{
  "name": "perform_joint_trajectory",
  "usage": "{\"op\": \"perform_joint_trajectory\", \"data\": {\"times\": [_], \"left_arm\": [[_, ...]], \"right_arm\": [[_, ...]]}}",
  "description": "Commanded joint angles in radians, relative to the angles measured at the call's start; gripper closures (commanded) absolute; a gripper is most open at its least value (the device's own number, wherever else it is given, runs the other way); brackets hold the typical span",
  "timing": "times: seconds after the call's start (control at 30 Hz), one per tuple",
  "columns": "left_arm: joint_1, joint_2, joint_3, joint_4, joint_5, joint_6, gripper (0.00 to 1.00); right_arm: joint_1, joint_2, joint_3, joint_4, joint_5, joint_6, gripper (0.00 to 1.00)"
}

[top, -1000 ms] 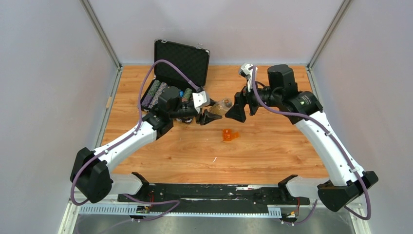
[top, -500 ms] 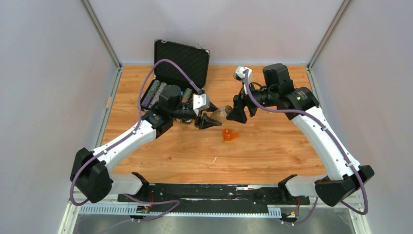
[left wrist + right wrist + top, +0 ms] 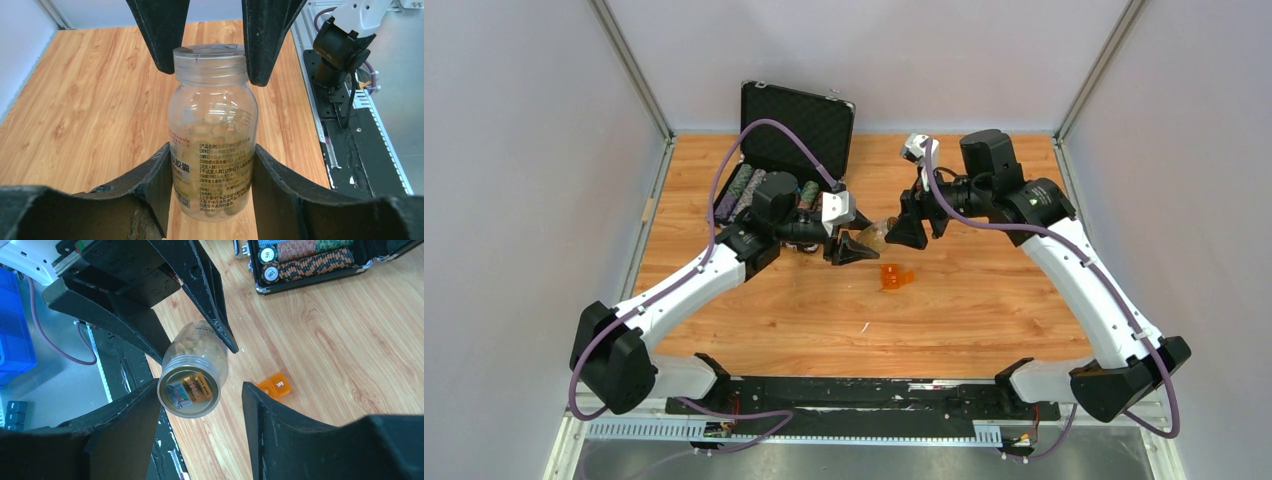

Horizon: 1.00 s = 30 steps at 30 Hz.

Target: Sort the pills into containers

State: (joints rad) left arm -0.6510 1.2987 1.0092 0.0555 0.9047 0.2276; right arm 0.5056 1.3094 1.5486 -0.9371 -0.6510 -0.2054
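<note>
The left gripper (image 3: pixel 211 152) clamps the pill bottle (image 3: pixel 212 115) — the right gripper (image 3: pixel 200 386) (jaws spread) straddles its cap (image 3: pixel 190 390).

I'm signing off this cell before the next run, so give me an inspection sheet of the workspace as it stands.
Surface: wooden table, one small white speck near the middle.
Job's things: pill bottle, cap on, pills inside, held in the air; orange pill box lying on the table nearby.
Clutter: open black case with poker chips, far left.
Grippers: left gripper shut on the bottle's body; right gripper open, fingers either side of the cap.
Cables: purple cable arches over the left arm; another follows the right arm.
Surroundings: grey walls; blue bin beyond the table edge.
</note>
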Motion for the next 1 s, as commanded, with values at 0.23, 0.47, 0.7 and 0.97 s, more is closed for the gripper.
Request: {"op": "perform_joint_trajectory", "data": {"times": [0.23, 0.47, 0.7, 0.97], "left_arm": [[-0.004, -0.001, 0.044, 0.024, 0.002, 0.021, 1.00], [-0.005, -0.007, 0.028, 0.059, -0.165, 0.034, 1.00], [-0.006, -0.016, 0.005, 0.097, -0.219, 0.034, 1.00], [-0.006, -0.013, 0.004, 0.084, -0.196, 0.017, 1.00]], "right_arm": [[0.021, 0.042, 0.042, 0.113, 0.079, 0.191, 0.53], [0.071, 0.112, 0.101, 0.128, 0.238, 0.537, 0.62], [0.076, 0.113, 0.115, 0.127, 0.407, 0.910, 0.41], [0.029, 0.086, 0.160, 0.124, 0.362, 0.749, 0.11]]}}
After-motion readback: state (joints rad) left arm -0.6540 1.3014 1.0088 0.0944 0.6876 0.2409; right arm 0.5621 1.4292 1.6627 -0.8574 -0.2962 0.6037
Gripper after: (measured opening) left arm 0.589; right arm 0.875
